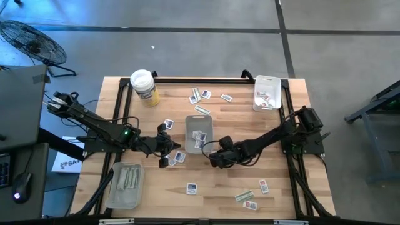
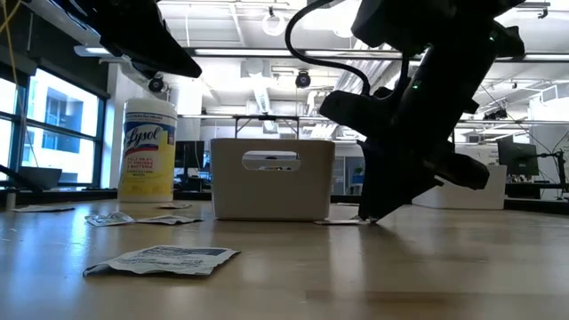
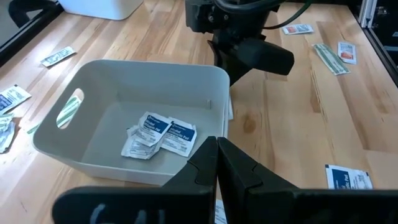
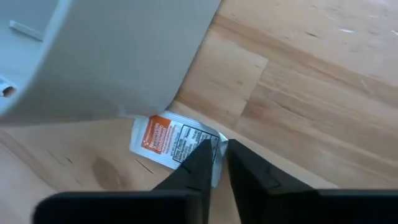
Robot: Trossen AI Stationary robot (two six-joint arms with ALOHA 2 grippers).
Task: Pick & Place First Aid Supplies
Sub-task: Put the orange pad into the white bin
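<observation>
The right claw (image 4: 214, 163) is pinching, it seems, the corner of a white packet (image 4: 168, 142) lying on the table (image 4: 323, 81) against the middle tray (image 4: 112, 56); the left claw (image 3: 216, 163) is hovering shut, empty.

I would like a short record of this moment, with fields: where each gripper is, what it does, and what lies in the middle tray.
right gripper: low at the table beside the middle tray, its jaws nearly closed around the edge of a white packet with orange print
orange-print packet: flat on the wood, partly tucked under the tray's edge
left gripper: on the tray's other side, jaws shut, holding nothing
middle tray contents: a few white packets with blue print
other items: more packets scattered on the table; Lysol tub at the far side
</observation>
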